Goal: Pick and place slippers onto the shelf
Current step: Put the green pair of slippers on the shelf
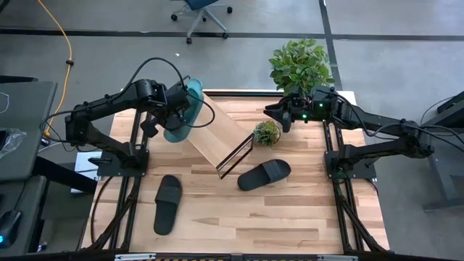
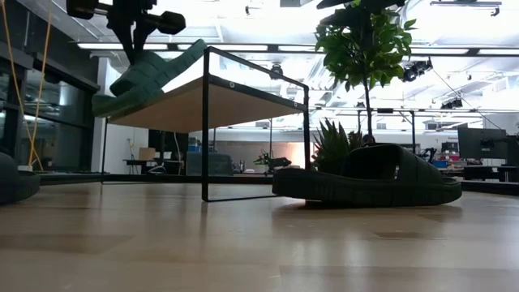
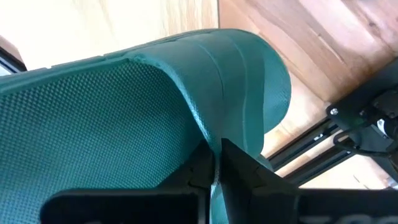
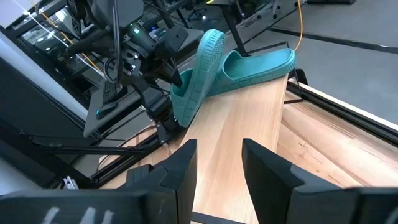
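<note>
My left gripper (image 1: 171, 110) is shut on a teal slipper (image 4: 198, 74) that stands on its side at the left end of the shelf (image 1: 221, 134). A second teal slipper (image 4: 258, 64) lies flat on that end, right behind the held one. Two black slippers lie sole-down on the table: one (image 1: 264, 174) beside the shelf's right end, one (image 1: 168, 203) nearer the front left. My right gripper (image 1: 283, 116) hovers open over the table's far right, fingers (image 4: 217, 165) pointing along the board toward the teal pair. My left gripper pinches the edge of the held teal slipper's strap (image 3: 211, 140) between its two fingers (image 3: 239, 168), coming from above. The slipper is lifted and tilted on its side (image 2: 146, 77) at the shelf's left end. Whether it touches the board or the other teal slipper cannot be told.
A small potted plant (image 1: 267, 132) stands beside the shelf's right side, and a big leafy plant (image 1: 301, 64) at the far edge near my right arm. The shelf's black wire frame (image 2: 205, 122) rises from the table. Bare wood lies along the near edge.
</note>
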Controlling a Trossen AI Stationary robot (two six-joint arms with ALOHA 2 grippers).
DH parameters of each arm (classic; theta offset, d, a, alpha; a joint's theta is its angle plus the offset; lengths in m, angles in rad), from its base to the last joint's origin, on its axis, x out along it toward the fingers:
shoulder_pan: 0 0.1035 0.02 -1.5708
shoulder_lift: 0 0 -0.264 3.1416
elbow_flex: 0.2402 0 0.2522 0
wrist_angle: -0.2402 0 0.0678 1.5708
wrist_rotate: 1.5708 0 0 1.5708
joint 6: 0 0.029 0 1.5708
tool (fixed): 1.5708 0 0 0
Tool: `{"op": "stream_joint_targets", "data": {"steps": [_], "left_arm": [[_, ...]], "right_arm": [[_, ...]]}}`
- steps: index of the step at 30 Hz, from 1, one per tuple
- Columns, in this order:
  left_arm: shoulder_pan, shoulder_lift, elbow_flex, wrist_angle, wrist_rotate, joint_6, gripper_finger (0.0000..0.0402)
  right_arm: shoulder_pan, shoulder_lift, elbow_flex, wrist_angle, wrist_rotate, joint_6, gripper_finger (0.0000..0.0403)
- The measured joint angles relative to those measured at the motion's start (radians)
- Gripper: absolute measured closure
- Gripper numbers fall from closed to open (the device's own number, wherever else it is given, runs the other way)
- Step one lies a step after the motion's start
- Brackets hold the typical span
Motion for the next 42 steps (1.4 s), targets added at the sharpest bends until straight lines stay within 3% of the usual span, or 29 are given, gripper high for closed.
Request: {"op": "stream_joint_targets", "data": {"steps": [11,42], "left_arm": [[0.000,0.000,0.000,0.001,-0.047,-0.007,0.0346],[0.000,0.000,0.000,0.057,-0.094,-0.002,0.0343]], "right_arm": [[0.000,0.000,0.000,0.001,0.002,-0.001,0.0284],[0.000,0.000,0.000,0.001,0.006,-0.001,0.0284]]}}
